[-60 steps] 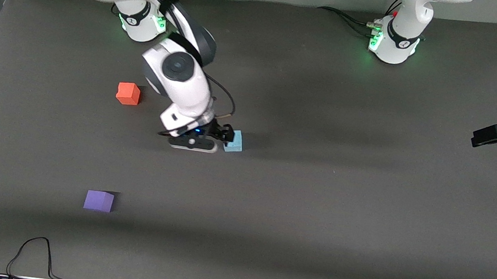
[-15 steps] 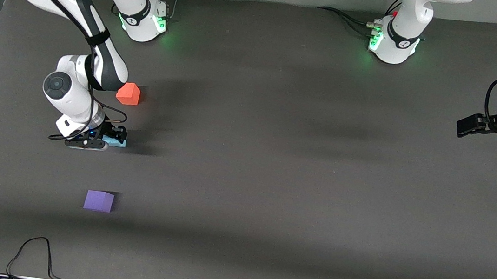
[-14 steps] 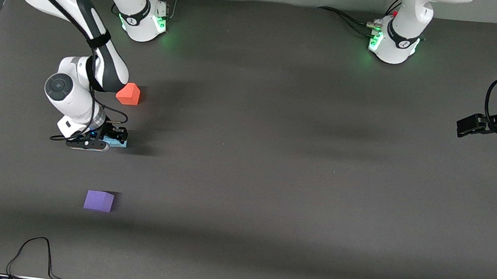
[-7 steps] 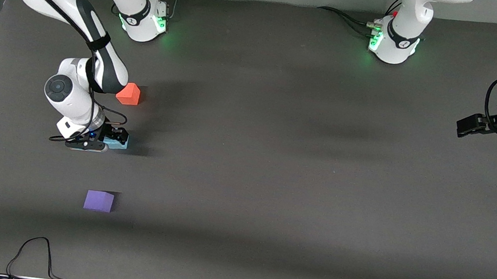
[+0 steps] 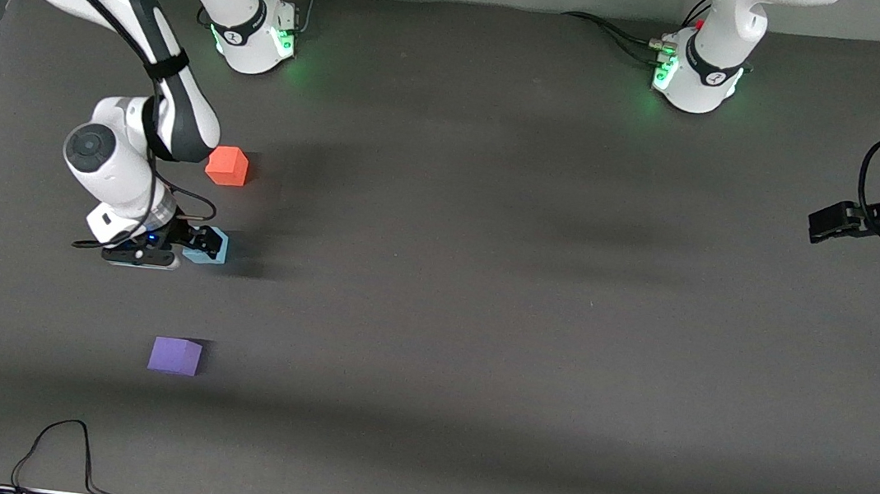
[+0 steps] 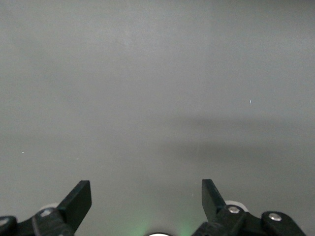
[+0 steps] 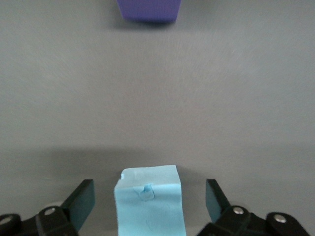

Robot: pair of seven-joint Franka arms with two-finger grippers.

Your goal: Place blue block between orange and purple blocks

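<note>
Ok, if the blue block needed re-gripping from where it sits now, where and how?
Grip the blue block from straight above, across its two flat side faces. It sits flat on the mat with both faces exposed between the open right gripper's fingers, gaps each side; the orange block and purple block stand well apart.

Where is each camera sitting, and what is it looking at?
Front view: high up across the table, facing both robots' bases; it shows both arms, the orange block, blue block and purple block.
Left wrist view: on the waiting left arm, looking at bare table past the open left gripper.
Right wrist view: on the right arm, looking down past the open right gripper at the blue block on the table between its fingers.
Shared: front and right wrist views both show the blue and purple blocks.
</note>
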